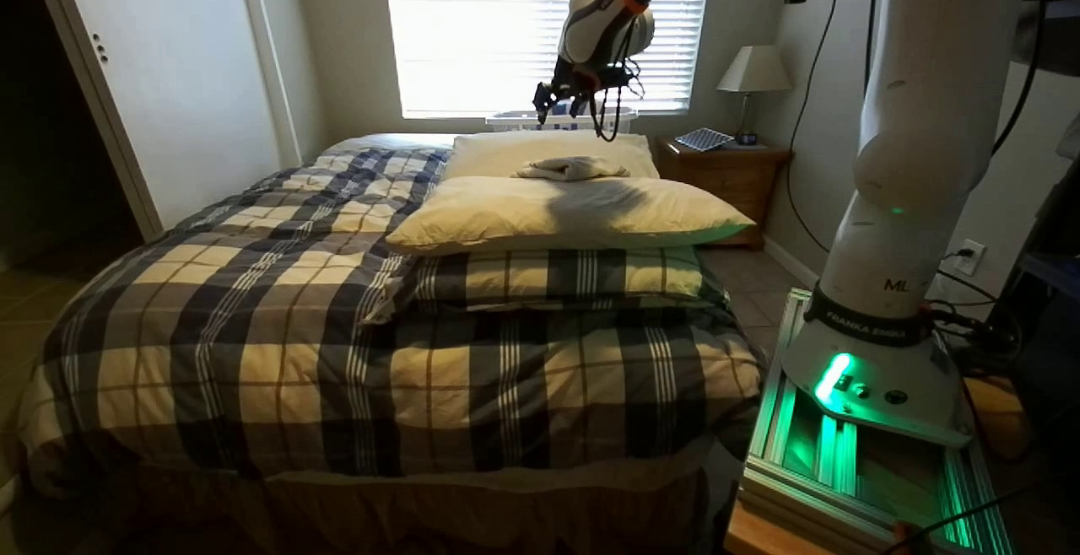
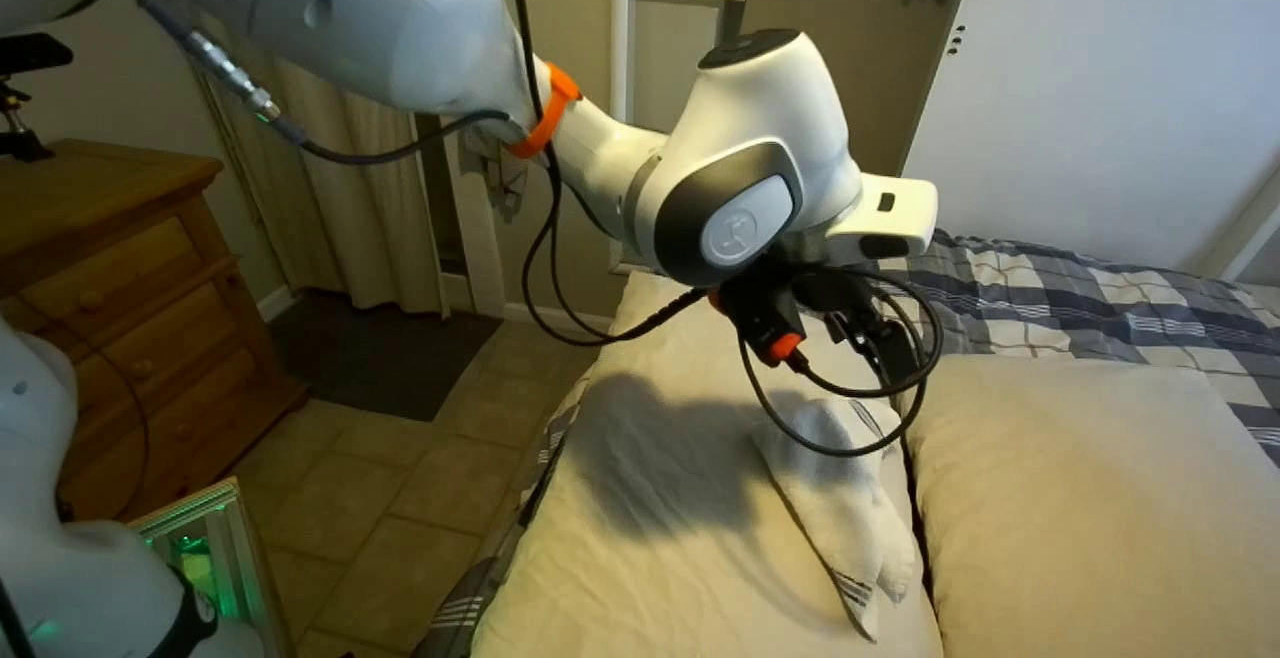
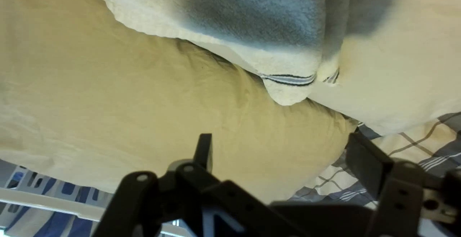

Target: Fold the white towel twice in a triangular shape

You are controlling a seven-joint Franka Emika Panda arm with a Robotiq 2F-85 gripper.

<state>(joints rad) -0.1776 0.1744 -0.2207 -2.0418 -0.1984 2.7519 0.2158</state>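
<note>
In an exterior view, the white towel (image 1: pixel 575 169) lies low and rumpled on the near pillow (image 1: pixel 498 211), along the edge that faces the far pillow (image 1: pixel 483 154). The jaws hang above it, parted and clear of the cloth, so no fold is being carried. The layers cannot be counted here.

In an exterior view, the cloth shows as a long wedge, narrowing to a striped tip (image 2: pixel 856 593), with a second layer just beside it. That looks to me like at least one fold made. A looped cable (image 2: pixel 842 452) crosses the broader end (just the part that might settle the count), so whether a second fold is in, I cannot tell.

In the wrist view, the jaws are spread wide with nothing between them, and the towel lies well apart from them. Striped bands (image 3: pixel 288 80) show on two layers side by side, which fits one fold; the tip juts past the near pillow's edge. The outline is more a loose wedge than a neat triangle, so I judge the task partly done: likely left is the second fold or, if that is in, some tidying.
</note>
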